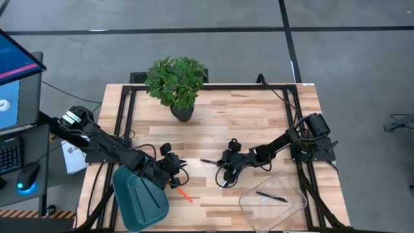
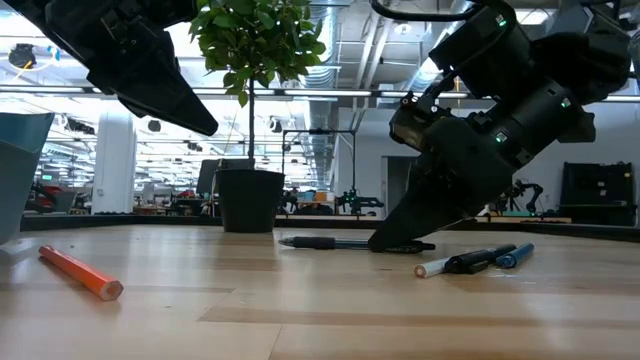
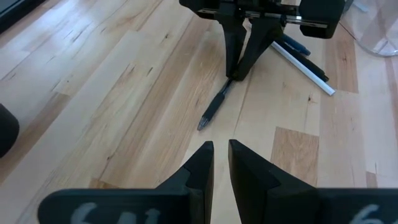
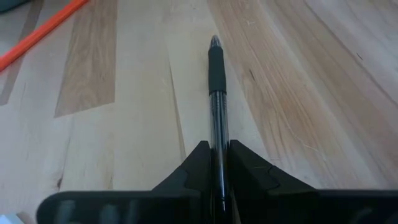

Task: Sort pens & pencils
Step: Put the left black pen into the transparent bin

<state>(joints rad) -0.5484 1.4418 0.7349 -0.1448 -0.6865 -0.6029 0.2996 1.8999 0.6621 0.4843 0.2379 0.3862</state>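
A black pen [image 1: 210, 162] [image 4: 216, 93] lies flat on the wooden table, and my right gripper [image 1: 223, 162] [image 2: 398, 243] is shut on it. An orange pencil [image 2: 80, 273] [image 1: 184, 194] lies near the teal tray [image 1: 139, 197]. A whitish pen [image 2: 432, 268], a black one [image 2: 480, 260] and a blue one [image 2: 515, 255] rest side by side on the table beside my right gripper. My left gripper [image 3: 221, 149] [image 1: 181, 171] hangs above the table between the tray and the black pen. Its fingers stand almost together with nothing between them. My right gripper pinches the black pen's clear barrel near its back end [image 4: 217, 149] between its two fingers. The fingers slant down from the table's right side, roughly in line with the pen. The pen lies flat on the table, its rubber grip and tip [image 4: 215, 43] pointing toward the left arm.
A potted plant [image 1: 178, 81] stands at the table's far side. A clear tub [image 1: 272, 197] at the near right holds a dark pen [image 1: 272, 197]. Black frame rails [image 1: 126, 116] run along the table's left and right edges.
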